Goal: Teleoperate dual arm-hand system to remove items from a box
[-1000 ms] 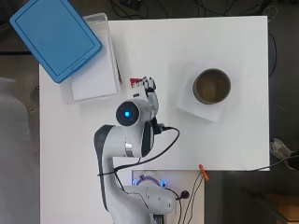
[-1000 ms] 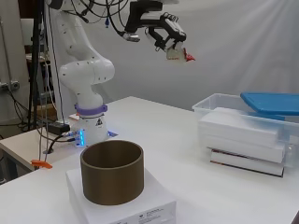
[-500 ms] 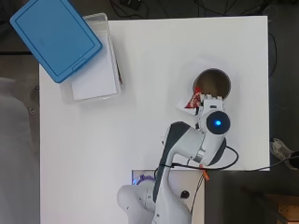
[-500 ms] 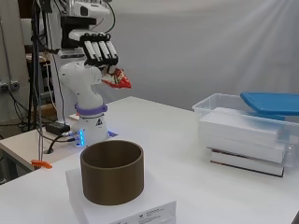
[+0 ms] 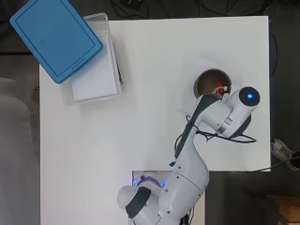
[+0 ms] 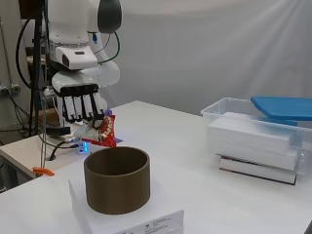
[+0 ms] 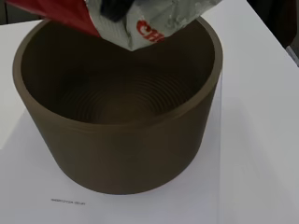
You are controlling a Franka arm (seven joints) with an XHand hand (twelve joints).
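I see the white desk (image 5: 150, 117) with the clear box (image 6: 253, 134) well apart at its far end, the blue lid (image 5: 55, 36) lying askew across it. Nearer me, the brown round container (image 6: 117, 179) stands on a white box (image 5: 197, 70). My hand (image 6: 80, 105) hangs above the container's edge, fingers curled round a red and silver snack packet (image 6: 105, 132), which dangles over the rim. Letting go here risks the packet catching the rim and sliding outside, since it hangs close to the edge, not over the middle.
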